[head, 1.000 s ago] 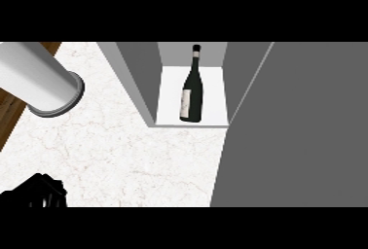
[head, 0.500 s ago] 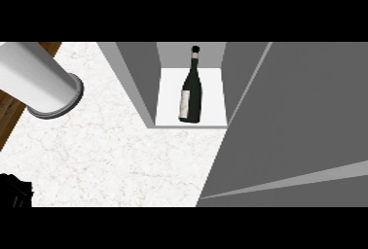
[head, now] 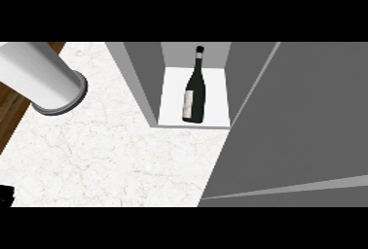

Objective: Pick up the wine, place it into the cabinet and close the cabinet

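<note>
Inside the cabinet (head: 144,82), the wine (head: 193,92) is seen on the white shelf (head: 215,97); whether the left hand's (head: 6,194) fingers are apart cannot be told.

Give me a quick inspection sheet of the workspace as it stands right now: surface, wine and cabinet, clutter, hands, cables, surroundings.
Surface: white marbled counter, bare where it shows.
Wine: dark bottle with a pale label, inside the cabinet on its white floor.
Cabinet: grey cabinet, opening in view; large grey door panel covers the view's right side; not yet closed.
Clutter: grey cylinder at the counter's upper left.
Hands: a black sliver of the left hand at the lower left edge, fingers hidden; right hand not seen.
Cables: nothing seen.
Surroundings: wooden strip beyond the counter's left edge.
</note>
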Tool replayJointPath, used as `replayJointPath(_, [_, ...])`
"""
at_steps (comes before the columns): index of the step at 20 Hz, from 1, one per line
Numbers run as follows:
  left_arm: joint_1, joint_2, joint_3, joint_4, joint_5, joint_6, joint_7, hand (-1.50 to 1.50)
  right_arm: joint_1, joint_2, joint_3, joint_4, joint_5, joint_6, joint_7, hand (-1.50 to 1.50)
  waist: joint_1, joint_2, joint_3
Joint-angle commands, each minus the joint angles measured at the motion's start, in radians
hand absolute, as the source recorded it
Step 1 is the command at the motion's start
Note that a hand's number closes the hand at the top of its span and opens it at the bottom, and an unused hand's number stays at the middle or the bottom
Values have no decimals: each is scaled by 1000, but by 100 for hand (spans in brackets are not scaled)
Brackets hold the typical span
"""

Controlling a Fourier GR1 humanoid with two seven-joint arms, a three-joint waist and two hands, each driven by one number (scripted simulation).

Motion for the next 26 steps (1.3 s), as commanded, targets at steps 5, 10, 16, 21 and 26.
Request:
replayJointPath(5, [1,19,37,32,34,-72,1,150,-83,88,229,116,66,-175,-8,150,17,7,-2])
replayJointPath(10, [5,40,51,16,30,-97,-3,150,-112,87,178,139,20,-189,-16,150,53,12,-4])
replayJointPath(16, [9,45,41,17,32,-126,7,150,-114,87,151,158,-3,-209,-28,150,54,15,-5])
replayJointPath(21, [-5,40,53,32,38,-130,4,150,-113,87,119,177,-43,-221,-52,150,66,26,-7])
replayJointPath(26, [-2,47,49,37,32,-152,5,150,-158,87,44,193,-25,-214,-64,150,87,32,-8])
